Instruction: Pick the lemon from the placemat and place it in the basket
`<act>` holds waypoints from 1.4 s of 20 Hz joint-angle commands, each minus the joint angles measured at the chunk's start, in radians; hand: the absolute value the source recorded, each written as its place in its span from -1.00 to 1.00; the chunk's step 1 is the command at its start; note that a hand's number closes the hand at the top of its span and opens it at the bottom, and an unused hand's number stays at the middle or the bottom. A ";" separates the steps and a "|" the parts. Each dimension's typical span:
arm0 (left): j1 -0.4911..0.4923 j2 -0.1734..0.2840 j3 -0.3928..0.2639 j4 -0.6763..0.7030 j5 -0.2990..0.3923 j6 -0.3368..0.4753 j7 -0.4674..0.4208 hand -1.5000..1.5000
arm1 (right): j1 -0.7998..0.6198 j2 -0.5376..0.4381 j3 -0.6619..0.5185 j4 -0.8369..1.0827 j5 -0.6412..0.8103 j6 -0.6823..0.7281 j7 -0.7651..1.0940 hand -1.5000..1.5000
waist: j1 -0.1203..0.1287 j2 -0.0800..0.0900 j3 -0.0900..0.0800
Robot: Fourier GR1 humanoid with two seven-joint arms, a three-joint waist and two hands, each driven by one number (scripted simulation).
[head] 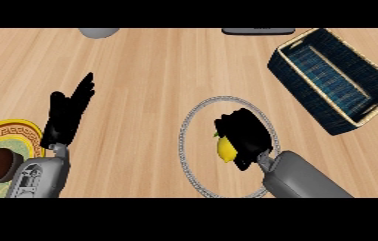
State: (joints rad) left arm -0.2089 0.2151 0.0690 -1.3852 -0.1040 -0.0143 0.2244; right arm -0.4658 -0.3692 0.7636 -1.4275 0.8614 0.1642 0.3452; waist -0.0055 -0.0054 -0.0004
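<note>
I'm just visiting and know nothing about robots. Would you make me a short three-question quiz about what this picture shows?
1. True or false: the lemon already lies in the basket.
2. Which hand is curled round the lemon? A) left hand B) right hand C) neither
3. Fill in: the round placemat lies on the ______ counter.

Key
1. False: the lemon is over the placemat, in the right hand; the basket at the upper right shows nothing in it.
2. B: the left hand rests open at the view's left, fingers straight.
3. Wooden.
</note>
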 commanded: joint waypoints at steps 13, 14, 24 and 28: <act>0.006 0.006 0.018 -0.006 -0.002 0.005 0.018 0.00 | 0.079 0.132 -0.424 -0.709 -0.467 0.132 0.252 1.00 | -0.026 -0.006 0.000; 0.026 0.010 0.027 0.016 0.005 -0.006 -0.033 0.00 | 0.106 0.108 -0.455 -0.766 -0.485 0.146 0.279 1.00 | -0.024 -0.003 0.000; 0.006 0.002 0.009 -0.002 -0.007 -0.014 -0.009 0.00 | -0.460 0.069 -0.821 -0.707 -0.804 0.279 0.747 1.00 | 0.005 0.000 -0.001; 0.030 -0.007 0.005 -0.009 -0.017 -0.004 -0.019 0.00 | -0.604 0.007 -0.848 -0.553 -0.800 0.246 0.754 1.00 | 0.012 0.002 -0.001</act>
State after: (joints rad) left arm -0.2021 0.2007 0.0667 -1.3883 -0.1239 -0.0105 0.2192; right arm -0.9139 -0.3072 -0.0210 -2.0959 0.0940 0.3787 0.9934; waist -0.0024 -0.0057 -0.0017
